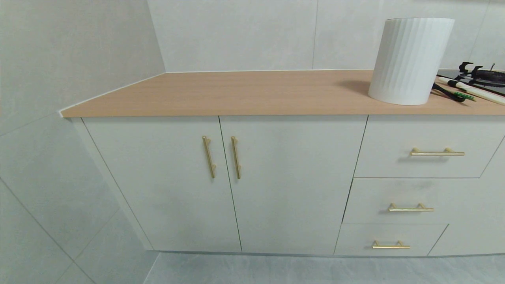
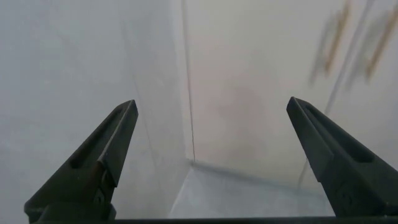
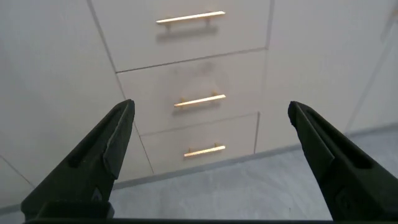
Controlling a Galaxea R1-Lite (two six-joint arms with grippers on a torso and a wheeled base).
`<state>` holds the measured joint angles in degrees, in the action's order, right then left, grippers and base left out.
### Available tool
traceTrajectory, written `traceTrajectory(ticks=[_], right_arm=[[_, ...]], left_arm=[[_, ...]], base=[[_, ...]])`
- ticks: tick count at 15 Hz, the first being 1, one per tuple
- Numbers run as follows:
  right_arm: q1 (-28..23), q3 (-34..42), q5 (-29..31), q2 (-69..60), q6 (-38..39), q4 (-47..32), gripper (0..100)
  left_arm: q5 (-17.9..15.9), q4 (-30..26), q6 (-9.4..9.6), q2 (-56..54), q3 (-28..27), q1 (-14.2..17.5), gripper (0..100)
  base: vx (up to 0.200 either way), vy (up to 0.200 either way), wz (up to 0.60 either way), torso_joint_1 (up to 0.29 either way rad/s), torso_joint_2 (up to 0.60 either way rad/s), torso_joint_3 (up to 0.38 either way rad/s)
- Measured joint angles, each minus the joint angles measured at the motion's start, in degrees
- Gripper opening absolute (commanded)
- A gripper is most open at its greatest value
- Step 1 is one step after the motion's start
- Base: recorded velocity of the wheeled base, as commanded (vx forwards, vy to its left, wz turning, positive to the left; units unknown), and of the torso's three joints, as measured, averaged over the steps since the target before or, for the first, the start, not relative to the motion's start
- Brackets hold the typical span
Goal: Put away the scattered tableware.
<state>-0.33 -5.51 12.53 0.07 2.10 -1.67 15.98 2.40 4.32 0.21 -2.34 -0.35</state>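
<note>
Tableware (image 1: 473, 90) beside white holder (image 1: 410, 59) on wooden counter (image 1: 236, 92), tiled walls (image 1: 236, 35), left fingers (image 2: 106, 152) wide, right fingers (image 3: 102, 152) wide

Room to pass over the worktop (image 1: 236, 92) from the corner wall (image 1: 79, 51) up to the white ribbed container (image 1: 410, 61). Blocked past that by utensils (image 1: 459, 94) and a stove grate (image 1: 481, 74) lying close together. Below, shut cabinet doors (image 1: 292, 181) and drawers (image 1: 426, 146) with jutting handles (image 1: 209, 156); open floor (image 1: 315, 270) in front.
</note>
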Motion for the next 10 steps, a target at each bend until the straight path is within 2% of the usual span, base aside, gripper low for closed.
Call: traceTrajectory(ticks=[1, 2, 5, 6, 9, 10], right_arm=[[-0.02, 2.45, -1.69, -0.02, -2.39, 4.16, 100], [0.0, 4.11, -4.66, -0.02, -4.14, 5.08, 100], [0.04, 5.22, -9.53, -0.02, -4.72, 5.08, 100], [0.06, 5.3, -11.36, -0.02, -5.42, 2.62, 100], [0.12, 5.46, -13.59, -0.02, -7.02, 2.6, 100], [0.12, 5.51, -13.35, -0.02, -6.88, 2.65, 100]], left_arm=[[-0.82, 0.38, 0.59, -0.07, 1.16, 0.0, 100], [-2.44, 0.44, 0.69, -0.13, 1.77, 0.02, 100], [-10.02, 0.35, 0.24, -0.18, 2.24, 0.02, 100], [-10.92, 0.24, -0.93, -0.21, 2.29, 0.02, 100], [-11.25, -0.05, -2.46, -0.21, 2.32, 0.02, 100], [-11.34, -1.48, -3.89, -0.21, 2.32, 0.02, 100]], base=[[0.0, 0.0, 0.0, 0.0, 0.0, 0.0], [0.0, 0.0, 0.0, 0.0, 0.0, 0.0], [0.0, 0.0, 0.0, 0.0, 0.0, 0.0], [0.0, 0.0, 0.0, 0.0, 0.0, 0.0], [0.0, 0.0, 0.0, 0.0, 0.0, 0.0], [0.0, 0.0, 0.0, 0.0, 0.0, 0.0]])
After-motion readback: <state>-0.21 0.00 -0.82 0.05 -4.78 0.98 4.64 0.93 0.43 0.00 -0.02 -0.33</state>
